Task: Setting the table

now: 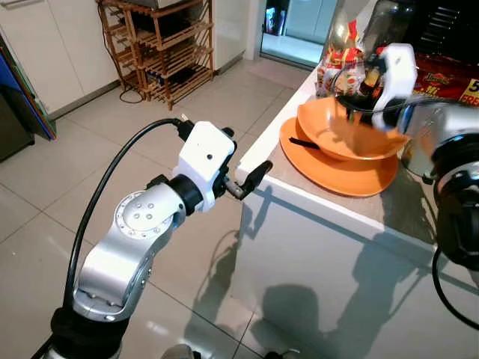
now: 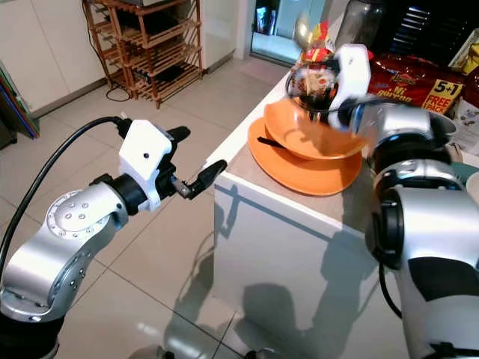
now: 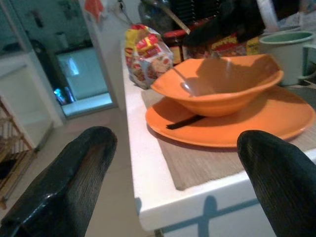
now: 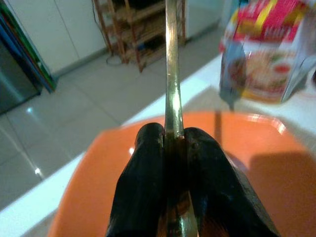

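Observation:
An orange bowl (image 1: 340, 138) sits on an orange plate (image 1: 352, 178) at the near corner of the white table (image 1: 299, 202). A black stick-like utensil (image 1: 304, 142) lies on the plate under the bowl's edge. Over the bowl, my right gripper (image 4: 173, 136) is shut on the handle of a metal spoon (image 4: 171, 59), which points upward with its head (image 2: 302, 30) above the bowl. My left gripper (image 1: 243, 157) is open, level with the table's corner and just off its edge, and its fingers (image 3: 74, 173) frame the plate with nothing between them.
A grey-brown mat (image 3: 197, 163) lies under the plate. Snack packets (image 3: 148, 54), a dark jar (image 2: 359, 19) and a pale green cup (image 3: 286, 47) crowd the table behind the bowl. A wooden rack (image 1: 161, 45) stands across the tiled floor (image 1: 75, 164).

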You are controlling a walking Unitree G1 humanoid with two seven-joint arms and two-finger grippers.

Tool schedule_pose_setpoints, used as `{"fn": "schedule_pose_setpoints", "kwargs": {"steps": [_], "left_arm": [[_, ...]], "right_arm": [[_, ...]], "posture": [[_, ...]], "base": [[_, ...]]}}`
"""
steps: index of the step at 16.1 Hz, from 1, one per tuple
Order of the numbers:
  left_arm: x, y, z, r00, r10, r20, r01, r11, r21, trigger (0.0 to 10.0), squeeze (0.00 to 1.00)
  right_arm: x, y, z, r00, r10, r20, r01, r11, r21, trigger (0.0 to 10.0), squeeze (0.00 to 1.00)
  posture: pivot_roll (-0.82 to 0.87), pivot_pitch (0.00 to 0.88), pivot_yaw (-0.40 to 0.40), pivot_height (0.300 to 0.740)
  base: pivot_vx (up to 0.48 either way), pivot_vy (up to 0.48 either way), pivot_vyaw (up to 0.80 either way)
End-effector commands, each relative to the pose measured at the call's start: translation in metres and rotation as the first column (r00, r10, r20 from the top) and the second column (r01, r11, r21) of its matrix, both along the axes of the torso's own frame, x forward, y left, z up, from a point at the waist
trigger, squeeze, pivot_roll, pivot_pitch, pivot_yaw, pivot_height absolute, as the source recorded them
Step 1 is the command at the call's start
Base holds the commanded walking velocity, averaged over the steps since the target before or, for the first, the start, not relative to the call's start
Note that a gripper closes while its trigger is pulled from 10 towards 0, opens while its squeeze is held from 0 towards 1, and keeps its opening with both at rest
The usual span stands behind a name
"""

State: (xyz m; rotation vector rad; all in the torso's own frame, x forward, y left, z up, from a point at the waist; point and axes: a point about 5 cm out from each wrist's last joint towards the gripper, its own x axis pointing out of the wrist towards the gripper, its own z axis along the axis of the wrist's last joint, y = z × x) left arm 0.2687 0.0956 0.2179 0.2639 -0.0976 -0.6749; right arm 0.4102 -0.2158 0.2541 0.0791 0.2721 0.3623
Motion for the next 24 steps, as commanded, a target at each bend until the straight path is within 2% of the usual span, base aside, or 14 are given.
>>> {"fn": "schedule_pose_setpoints", "kwargs": {"steps": [1,2,3,4,5,6,7,8,10,12,17,19,22,24], "left_arm": [[0.009,0.006,0.003,0.993,0.108,0.046,-0.109,0.994,0.000,10.0,0.00],[0.011,0.009,0.004,0.987,0.151,0.058,-0.150,0.988,-0.021,10.0,0.00],[0.011,0.015,0.004,0.978,0.196,0.075,-0.194,0.980,-0.034,10.0,0.00],[0.010,0.019,0.000,0.970,0.231,0.069,-0.230,0.973,-0.027,10.0,0.00],[0.009,0.021,-0.001,0.967,0.246,0.064,-0.244,0.969,-0.035,10.0,0.00],[0.006,0.021,-0.004,0.966,0.255,0.050,-0.252,0.966,-0.050,10.0,0.00],[0.005,0.020,-0.007,0.969,0.243,0.038,-0.242,0.969,-0.048,10.0,0.00],[0.004,0.019,-0.008,0.970,0.239,0.035,-0.237,0.970,-0.050,10.0,0.00],[0.005,0.014,-0.010,0.974,0.225,0.028,-0.223,0.972,-0.068,10.0,0.00],[0.006,0.013,-0.010,0.972,0.232,0.027,-0.230,0.970,-0.074,10.0,0.00],[0.005,0.021,-0.018,0.954,0.299,0.020,-0.297,0.952,-0.070,10.0,0.00],[0.005,0.020,-0.018,0.953,0.301,0.023,-0.299,0.952,-0.069,10.0,0.00],[0.007,0.019,-0.020,0.955,0.295,0.035,-0.294,0.955,-0.045,10.0,0.00],[0.007,0.018,-0.023,0.957,0.289,0.029,-0.288,0.957,-0.037,10.0,0.00]], "right_arm": [[-0.003,0.000,0.035,0.976,0.011,0.220,-0.014,1.000,0.010,0.0,0.00],[-0.011,0.004,0.040,0.952,0.015,0.306,-0.020,1.000,0.016,2.8,0.00],[-0.033,0.016,0.044,0.901,0.014,0.433,-0.050,0.996,0.072,10.0,0.00],[-0.062,0.028,0.038,0.860,-0.012,0.509,-0.080,0.984,0.157,10.0,0.00],[-0.078,0.034,0.033,0.831,-0.017,0.556,-0.087,0.984,0.159,10.0,0.00],[-0.102,0.040,0.018,0.821,-0.078,0.566,-0.068,0.970,0.233,10.0,0.00],[-0.118,0.041,0.008,0.816,-0.117,0.566,-0.037,0.967,0.253,10.0,0.00],[-0.126,0.041,0.005,0.809,-0.145,0.569,-0.012,0.965,0.263,10.0,0.00],[-0.154,0.043,0.004,0.799,-0.220,0.559,0.038,0.947,0.319,10.0,0.00],[-0.162,0.047,-0.005,0.813,-0.223,0.537,0.082,0.959,0.273,10.0,0.00],[-0.167,0.058,-0.040,0.854,-0.214,0.475,0.178,0.977,0.120,10.0,0.00],[-0.167,0.059,-0.048,0.862,-0.219,0.457,0.185,0.976,0.119,10.0,0.00],[-0.169,0.057,-0.069,0.887,-0.212,0.410,0.208,0.977,0.054,10.0,0.00],[-0.169,0.056,-0.072,0.889,-0.213,0.406,0.218,0.975,0.035,10.0,0.00]], "posture": [[0.10,0.000,-0.066,0.740],[0.10,0.000,-0.070,0.740],[0.10,0.000,-0.067,0.740],[0.09,0.001,-0.063,0.740],[0.08,0.012,-0.046,0.740],[0.07,0.017,-0.032,0.740],[0.06,0.023,-0.022,0.740],[0.05,0.025,-0.016,0.740],[0.04,0.029,-0.004,0.740],[0.03,0.038,0.003,0.740],[0.04,0.044,-0.016,0.740],[0.04,0.042,-0.023,0.740],[0.04,0.042,-0.020,0.740],[0.03,0.041,-0.019,0.740]], "base": [[0.000,0.000,0.00],[0.000,0.000,0.00],[0.000,0.000,0.00],[0.000,0.000,0.00],[0.000,0.000,0.00],[0.000,0.000,0.00],[0.000,0.000,0.00],[-0.251,0.000,0.00],[-0.390,0.000,0.00],[-0.403,0.000,0.00],[0.000,0.000,0.00],[0.000,0.000,0.00],[0.000,-0.275,0.00],[0.000,-0.279,0.00]]}}
